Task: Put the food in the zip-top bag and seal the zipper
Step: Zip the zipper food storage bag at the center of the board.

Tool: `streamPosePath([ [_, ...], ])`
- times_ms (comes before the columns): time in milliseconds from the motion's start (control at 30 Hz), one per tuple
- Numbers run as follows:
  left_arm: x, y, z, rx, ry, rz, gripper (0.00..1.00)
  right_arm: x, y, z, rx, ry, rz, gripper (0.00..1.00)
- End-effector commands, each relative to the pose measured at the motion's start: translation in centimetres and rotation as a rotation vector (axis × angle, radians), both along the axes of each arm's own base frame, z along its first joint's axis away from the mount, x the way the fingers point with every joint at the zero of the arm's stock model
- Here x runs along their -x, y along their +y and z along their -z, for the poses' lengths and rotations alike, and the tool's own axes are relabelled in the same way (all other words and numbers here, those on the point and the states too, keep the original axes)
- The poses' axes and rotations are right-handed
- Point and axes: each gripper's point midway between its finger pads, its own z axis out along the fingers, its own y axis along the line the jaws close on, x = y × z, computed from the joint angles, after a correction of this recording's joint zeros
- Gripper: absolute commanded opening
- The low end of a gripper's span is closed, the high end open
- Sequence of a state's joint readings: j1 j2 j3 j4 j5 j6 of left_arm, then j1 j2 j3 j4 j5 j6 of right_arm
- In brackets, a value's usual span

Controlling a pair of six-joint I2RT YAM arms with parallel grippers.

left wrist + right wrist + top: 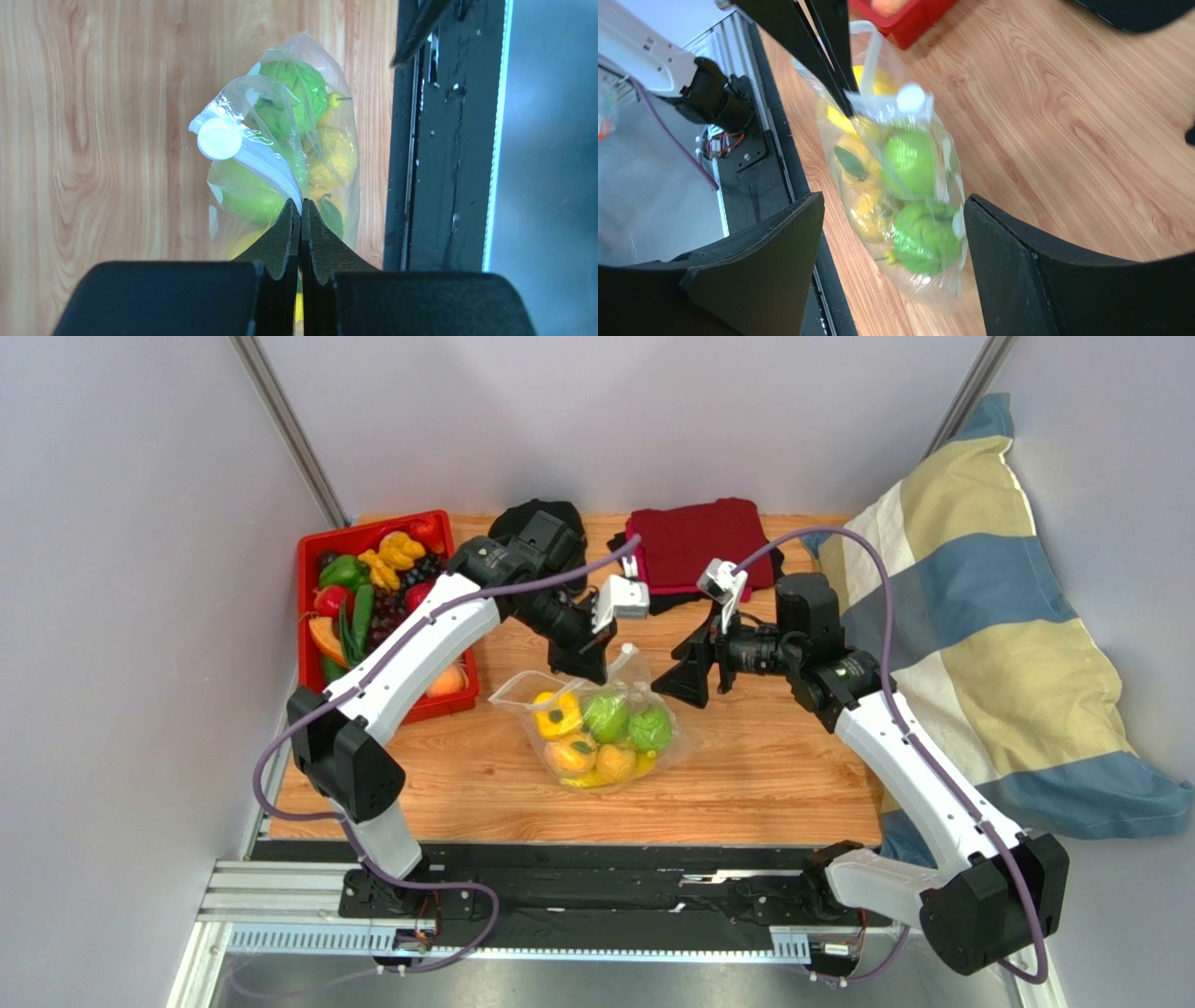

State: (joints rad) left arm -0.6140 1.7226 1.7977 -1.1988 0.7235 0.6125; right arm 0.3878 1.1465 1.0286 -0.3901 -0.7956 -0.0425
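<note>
The zip-top bag (603, 739) hangs over the wooden table, holding green limes (608, 717) and yellow pieces (557, 711). My left gripper (589, 668) is shut on the bag's top edge at the far side. In the left wrist view the fingertips (301, 205) pinch the white zipper strip (270, 164), with the bag (309, 105) hanging beyond them. My right gripper (687, 681) is open just right of the bag's top. In the right wrist view its jaws (892, 203) stand wide apart with the bag (906, 203) seen between them, not touching.
A red tray (312, 557) with more toy fruit and vegetables stands at the back left. A dark red cloth (697, 542) and a black cloth (540, 522) lie at the back. A striped pillow (982, 616) fills the right side. A black rail (589, 861) runs along the near edge.
</note>
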Motion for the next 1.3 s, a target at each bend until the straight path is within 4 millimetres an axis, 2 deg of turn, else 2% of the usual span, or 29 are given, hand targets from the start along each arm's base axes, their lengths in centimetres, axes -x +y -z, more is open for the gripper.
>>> streamPosePath([
  [0,1.9,0.0,-1.1,0.011,-0.213,0.173,0.0,0.2,1.4,-2.6,-0.043,-0.153,-0.122,0.73],
  [233,2.3,-0.5,-1.1,0.009,-0.345,0.177,0.0,1.2,2.3,-0.9,-0.055,-0.065,-0.186,0.61],
  [367,2.7,-0.6,-1.0,0.002,-0.391,0.2,0.0,1.4,3.1,-0.5,-0.059,-0.059,-0.203,0.56],
  [467,2.9,-0.6,-0.8,-0.009,-0.401,0.207,0.0,1.6,3.5,-0.9,-0.075,-0.042,-0.226,0.51],
  [633,2.3,-0.7,-1.1,-0.006,-0.423,0.172,0.0,2.9,3.9,-0.7,-0.065,-0.048,-0.279,0.34],
  [767,1.9,-0.7,-1.2,0.001,-0.442,0.138,0.0,3.6,3.7,-0.2,-0.048,-0.039,-0.292,0.35],
  [1033,2.0,-1.0,-1.7,0.029,-0.441,0.122,0.0,3.2,3.8,0.6,-0.043,-0.003,-0.254,0.3],
  [1133,2.1,-0.9,-1.8,0.033,-0.441,0.117,0.0,3.2,3.7,0.8,-0.031,-0.016,-0.255,0.15],
  [1167,2.1,-0.9,-1.8,0.032,-0.442,0.117,0.0,3.2,3.7,0.8,-0.03,-0.019,-0.255,0.02],
  [1267,2.2,-0.7,-1.7,0.031,-0.438,0.112,0.0,2.8,3.5,0.9,-0.018,-0.022,-0.228,0.0],
])
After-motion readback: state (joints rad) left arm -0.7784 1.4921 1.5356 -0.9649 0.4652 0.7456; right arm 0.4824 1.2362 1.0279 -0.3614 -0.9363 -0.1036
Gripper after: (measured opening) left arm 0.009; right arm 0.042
